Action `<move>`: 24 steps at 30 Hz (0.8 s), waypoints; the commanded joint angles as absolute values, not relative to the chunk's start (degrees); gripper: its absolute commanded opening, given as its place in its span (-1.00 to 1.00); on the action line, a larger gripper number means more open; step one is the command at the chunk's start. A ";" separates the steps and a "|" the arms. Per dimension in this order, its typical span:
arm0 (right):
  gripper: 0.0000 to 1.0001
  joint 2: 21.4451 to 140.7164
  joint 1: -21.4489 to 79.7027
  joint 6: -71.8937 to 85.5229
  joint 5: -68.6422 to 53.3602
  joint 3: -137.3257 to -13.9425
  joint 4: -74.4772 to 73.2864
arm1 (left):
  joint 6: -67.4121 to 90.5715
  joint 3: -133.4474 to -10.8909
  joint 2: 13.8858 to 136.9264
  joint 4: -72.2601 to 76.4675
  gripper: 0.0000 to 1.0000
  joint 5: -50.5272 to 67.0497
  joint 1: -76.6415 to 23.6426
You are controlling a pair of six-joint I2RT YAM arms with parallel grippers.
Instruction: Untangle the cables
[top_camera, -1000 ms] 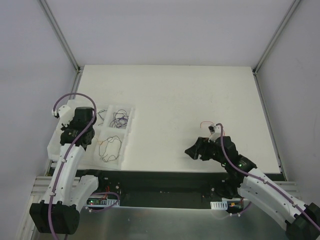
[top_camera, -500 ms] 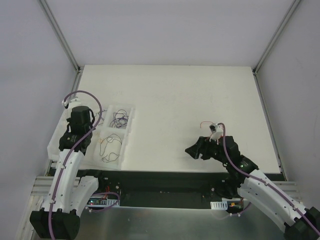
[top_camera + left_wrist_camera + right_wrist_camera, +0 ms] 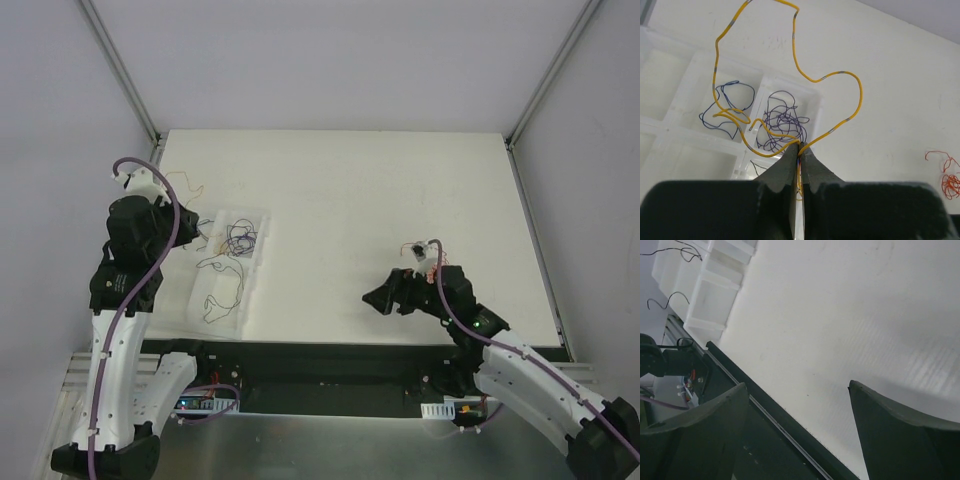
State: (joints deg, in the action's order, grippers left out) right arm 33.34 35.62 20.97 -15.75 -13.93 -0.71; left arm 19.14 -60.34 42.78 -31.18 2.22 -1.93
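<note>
My left gripper (image 3: pixel 800 146) is shut on a yellow cable (image 3: pixel 795 55), which loops up and away from the fingertips above the white tray (image 3: pixel 670 75). In the top view the left gripper (image 3: pixel 185 232) hangs raised over the tray's far-left part, with the yellow cable (image 3: pixel 186 184) curling beyond it. Purple cables (image 3: pixel 785 122) lie tangled in a tray compartment. A small orange-red knot of cable (image 3: pixel 950 181) rests on the table near the right arm. My right gripper (image 3: pixel 797 385) stands open over bare table near the front edge, nothing between its fingers.
The tray (image 3: pixel 252 262) holds more thin cables, purple (image 3: pixel 240 238) and pale yellow (image 3: pixel 222 285), in separate compartments. The table's front edge and a dark rail (image 3: pixel 765 415) run just under the right gripper. White walls and metal posts enclose the table.
The left arm has risen and swung toward the far side, pulling the yellow cable up out of the tray. The right gripper has shifted slightly left and opened a little wider.
</note>
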 commanded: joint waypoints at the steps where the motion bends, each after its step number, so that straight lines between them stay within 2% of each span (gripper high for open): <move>1: 0.70 42.51 38.13 18.39 -21.71 -20.19 16.43 | 21.01 -58.10 41.84 -34.80 -1.00 2.81 -2.29; 3: 0.71 49.71 41.73 14.00 -20.40 -26.95 16.43 | 20.92 -57.83 41.22 -34.98 -1.00 2.73 -2.29; 13: 0.73 87.94 56.42 0.35 -19.87 -57.63 34.79 | 17.67 -60.12 39.73 -37.18 -1.00 1.67 -2.37; 16: 0.65 96.21 56.95 0.35 -20.64 -63.96 39.71 | 17.40 -60.56 39.81 -37.88 -1.00 0.88 -2.28; 20: 0.49 105.71 57.65 1.76 -27.76 -72.67 41.39 | 16.53 -60.30 39.29 -38.06 -1.00 0.44 -2.29; 24: 0.40 111.61 59.59 0.88 -29.18 -76.55 41.48 | 15.82 -60.38 38.67 -38.06 -1.00 -1.04 -2.37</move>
State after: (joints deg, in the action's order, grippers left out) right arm 108.60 57.65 2.63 -24.38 -71.70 35.81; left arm 17.72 -58.70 39.88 -37.71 1.52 -1.93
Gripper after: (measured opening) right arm 0.715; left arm 0.006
